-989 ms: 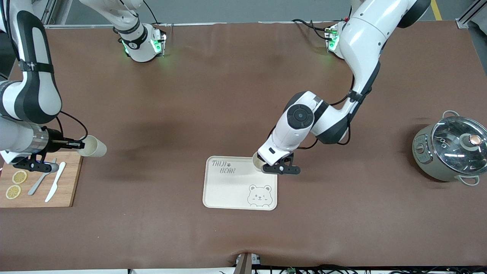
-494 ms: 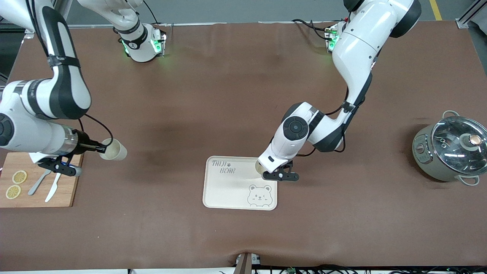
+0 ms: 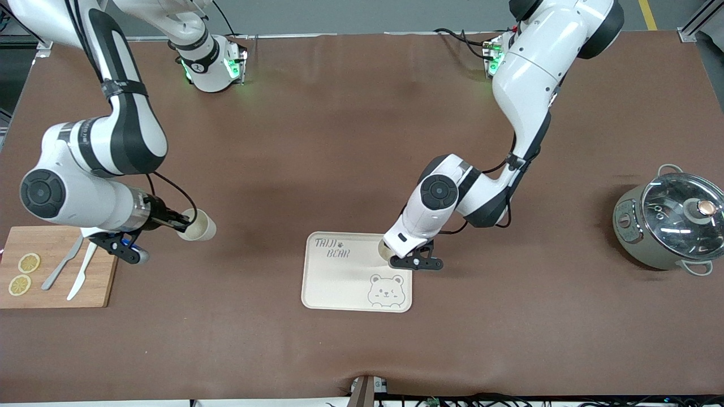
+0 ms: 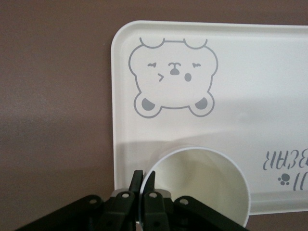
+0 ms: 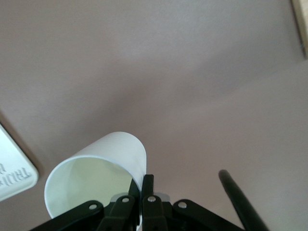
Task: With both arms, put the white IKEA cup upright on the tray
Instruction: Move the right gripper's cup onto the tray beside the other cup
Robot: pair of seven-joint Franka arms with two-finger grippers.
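The cream bear tray (image 3: 339, 282) lies mid-table. My left gripper (image 3: 389, 252) is shut on the rim of a white cup (image 3: 384, 247) that is upright at the tray's corner toward the left arm's base. In the left wrist view the gripper (image 4: 143, 180) pinches that cup's (image 4: 202, 185) wall over the tray (image 4: 250, 96); I cannot tell whether the cup touches it. My right gripper (image 3: 182, 227) is shut on a second white cup (image 3: 199, 230), held tilted over the bare table between cutting board and tray. In the right wrist view the gripper (image 5: 143, 185) pinches this cup's (image 5: 96, 175) rim, and the tray's corner (image 5: 12, 175) shows.
A wooden cutting board (image 3: 96, 282) with lemon slices (image 3: 28, 263), a grey knife and a white knife (image 3: 83, 271) lies at the right arm's end. A pot with a glass lid (image 3: 673, 223) stands at the left arm's end.
My right arm has carried its cup from beside the cutting board toward the tray. My left arm has barely shifted, still holding its cup at the tray's corner.
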